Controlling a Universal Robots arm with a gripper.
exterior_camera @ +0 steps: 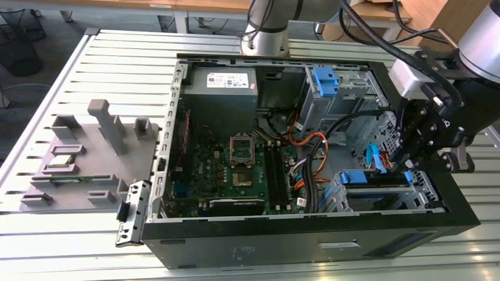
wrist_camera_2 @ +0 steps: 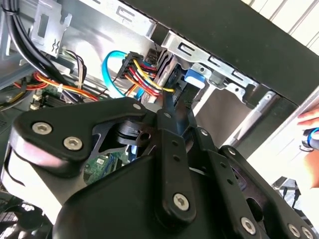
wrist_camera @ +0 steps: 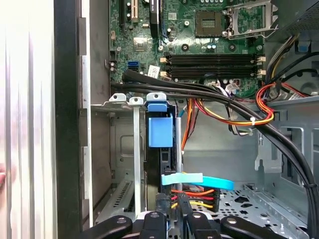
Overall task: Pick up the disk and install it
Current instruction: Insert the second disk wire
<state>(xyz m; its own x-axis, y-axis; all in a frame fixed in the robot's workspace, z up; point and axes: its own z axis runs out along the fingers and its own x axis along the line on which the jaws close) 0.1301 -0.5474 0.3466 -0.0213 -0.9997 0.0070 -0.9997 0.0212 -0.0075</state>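
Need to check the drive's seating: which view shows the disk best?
The first wrist view: the disk stands edge-on in its bay, blue tab facing the camera. The exterior view shows only its blue carrier edge beside the gripper.

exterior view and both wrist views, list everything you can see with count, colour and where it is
computer case: 1, black, open on the slatted table
motherboard: 1, green, on the case floor
power supply: 1, grey with white sticker, far corner of the case
upper drive cage: 1, grey with blue clip, towards the exterior view's right
disk: 1, blue carrier, sitting in the lower drive bay
cable bundle: several, black, red, yellow and orange, crossing the case
data cable: 1, light blue, beside the disk
grey fixture: 1, grey, on the table at the exterior view's left
person's hand: 1, outside the case in the second wrist view
tool: 1, black, over the lower drive bay
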